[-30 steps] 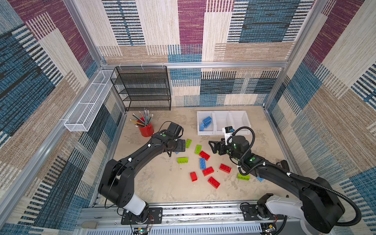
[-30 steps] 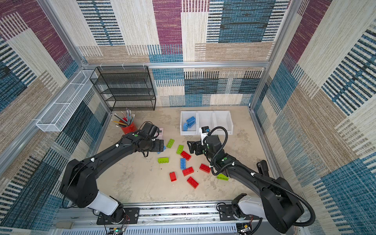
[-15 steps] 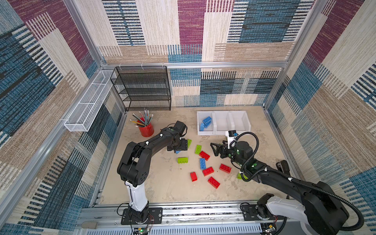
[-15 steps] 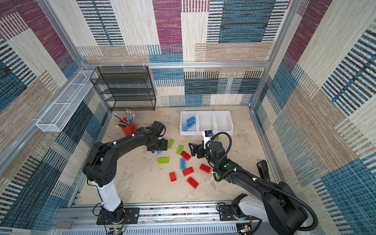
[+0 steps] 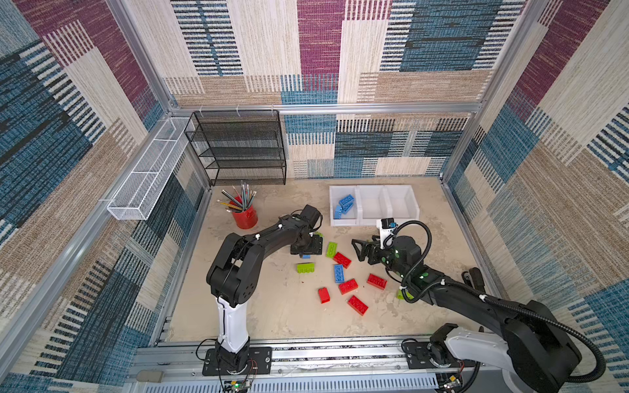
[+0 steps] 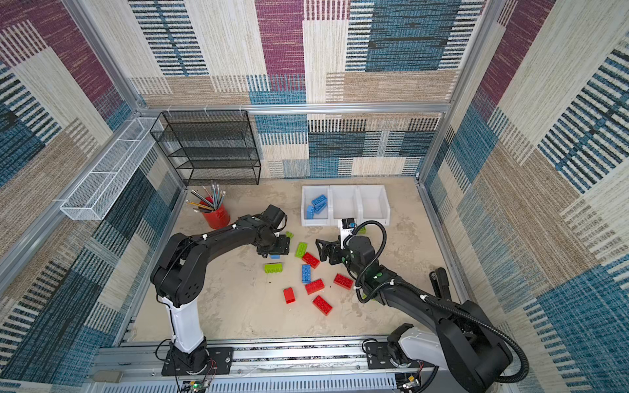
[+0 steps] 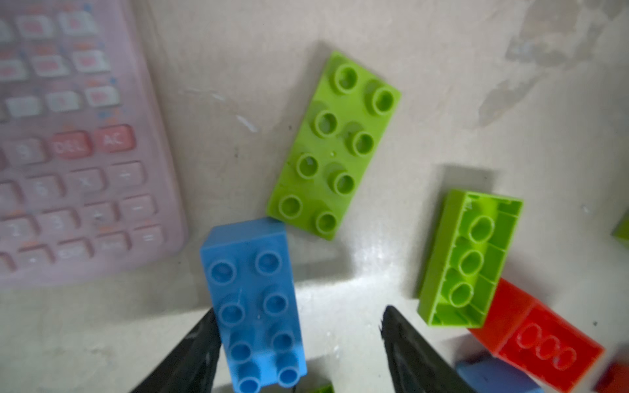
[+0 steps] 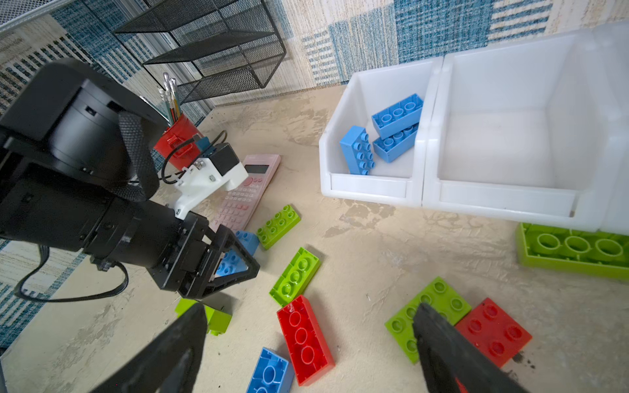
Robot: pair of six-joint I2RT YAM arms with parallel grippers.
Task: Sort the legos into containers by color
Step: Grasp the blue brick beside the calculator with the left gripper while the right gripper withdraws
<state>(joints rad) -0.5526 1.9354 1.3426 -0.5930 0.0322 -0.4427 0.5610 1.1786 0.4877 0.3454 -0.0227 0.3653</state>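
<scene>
Left gripper (image 7: 299, 311) reaching down at centre of both top views, jaws parted, straddling blue studded plastic brick (image 7: 253, 299) lying on beige tabletop (image 5: 272, 306). One finger touching brick's side, other standing clear. Pink calculator (image 7: 68, 153) lying near.

Right gripper (image 8: 309, 308) hovering right of centre, jaws spread wide, gripping nothing.

Red bricks (image 5: 348, 285) and lime-green bricks (image 5: 305, 268) lying scattered mid-table.

Three joined white plastic bins (image 5: 374, 223) sitting upper right of tabletop, leftmost holding three blue bricks (image 5: 346, 204).

Two black jointed arms. Left arm (image 5: 272, 238): white base link (image 5: 231, 323), bolted black base plate (image 5: 262, 360). Right arm (image 5: 459, 299): green indicator lights (image 5: 422, 276), corrugated black cable (image 5: 429, 240). Left gripper (image 7: 297, 311) and right gripper (image 8: 311, 308): tapered black fingers
</scene>
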